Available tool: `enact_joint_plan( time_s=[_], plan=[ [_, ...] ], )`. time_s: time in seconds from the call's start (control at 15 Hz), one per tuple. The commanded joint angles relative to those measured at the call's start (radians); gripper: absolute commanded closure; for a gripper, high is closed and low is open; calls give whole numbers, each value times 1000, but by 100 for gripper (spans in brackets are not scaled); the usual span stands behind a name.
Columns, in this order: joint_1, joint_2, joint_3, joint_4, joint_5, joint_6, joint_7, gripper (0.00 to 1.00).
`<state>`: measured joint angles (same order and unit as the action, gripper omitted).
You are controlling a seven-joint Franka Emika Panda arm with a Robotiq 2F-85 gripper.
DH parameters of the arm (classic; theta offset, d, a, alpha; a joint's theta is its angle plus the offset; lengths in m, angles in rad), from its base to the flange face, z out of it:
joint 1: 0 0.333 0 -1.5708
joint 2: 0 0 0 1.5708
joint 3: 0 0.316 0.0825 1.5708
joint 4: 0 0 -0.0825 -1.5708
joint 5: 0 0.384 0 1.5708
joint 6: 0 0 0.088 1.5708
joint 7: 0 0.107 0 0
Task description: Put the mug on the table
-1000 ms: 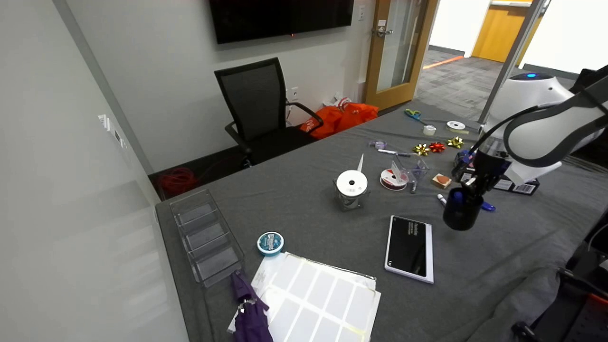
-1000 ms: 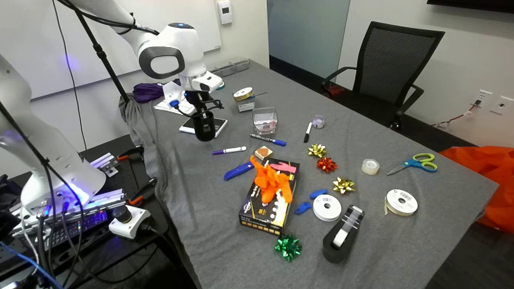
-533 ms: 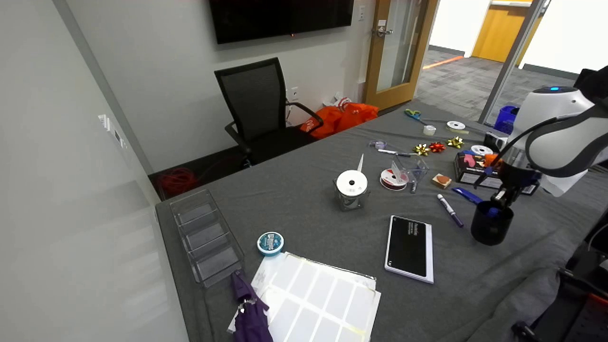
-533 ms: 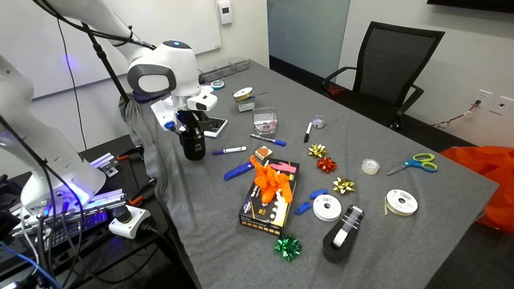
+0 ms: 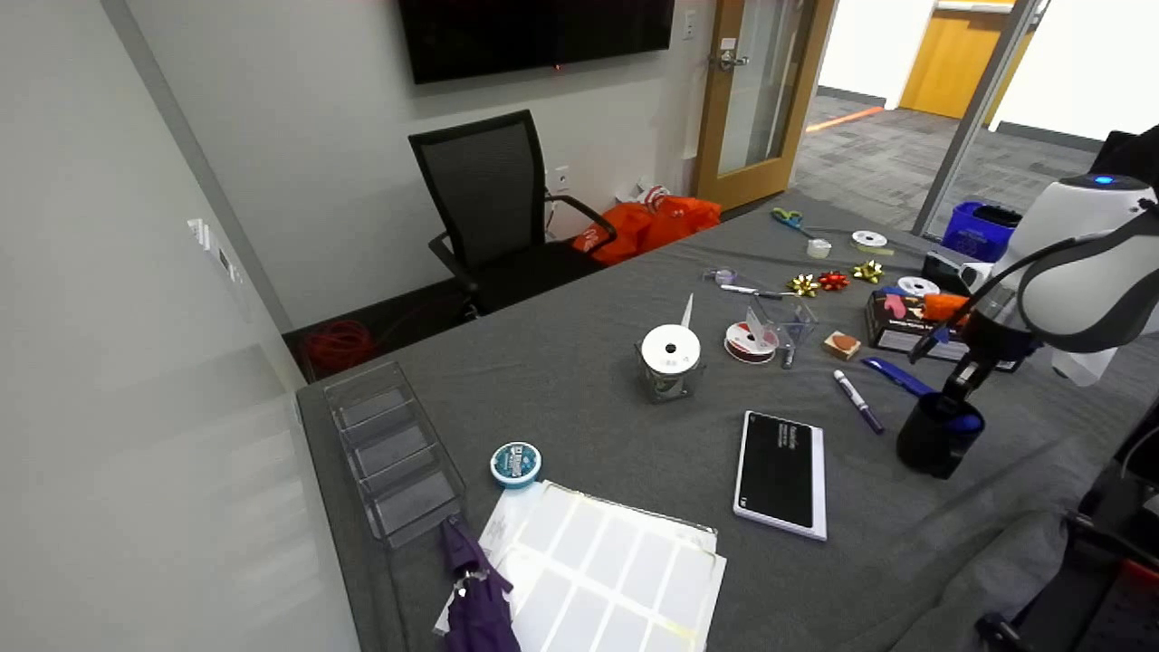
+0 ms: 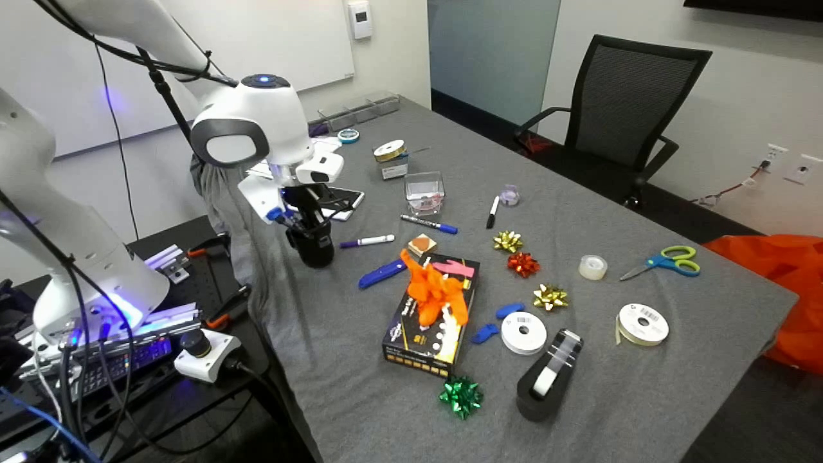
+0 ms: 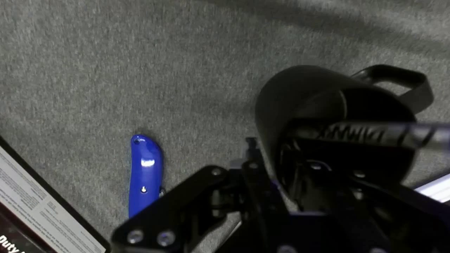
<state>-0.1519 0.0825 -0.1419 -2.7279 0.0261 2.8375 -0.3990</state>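
I have my end effector [image 7: 272,151] at the wall of the dark mug [image 7: 304,93], 1 finger inside it and 1 outside, opening, with a gap wider than that wall; the mug leans, its base lower than my fingertips, in both exterior views; its handle [image 7: 420,95] sits on the side away from my fingers; below lies the grey cloth-covered worktop [image 5: 561,389], and I cannot tell whether the mug's base touches it; a slim lettered barrel [image 7: 365,133] crosses the mug's mouth just beside my inner finger, too blurred for me to read; a blue patch [image 5: 964,422] shows at the mouth in an exterior view.

In the wrist view a blue tool [image 7: 145,179] lies left of my end effector, apart from it; farther to the lower left is the corner of a box [image 7: 38,205] with a white label; in an exterior view that box carries an orange glove [image 6: 434,289]; in an exterior view a purple-and-white marker [image 5: 858,401] lies just left of my end effector, and a black slab [image 5: 780,471] with a white edge lies farther left.
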Motion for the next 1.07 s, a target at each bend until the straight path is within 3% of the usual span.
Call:
enact_joint_plan(
  time_s=[0.0,0.27,0.47,0.73,1.0],
  plan=[
    [-21,-23,11,-32,7,56,-37,48],
    [-18,-32,11,-33,1,51,-19,20],
    [-1,-64,-15,-30,-94,-18,79,1],
    [9,-173,-9,-29,-212,-162,232,0],
    [27,-299,10,-14,-144,-364,225,0]
  ],
)
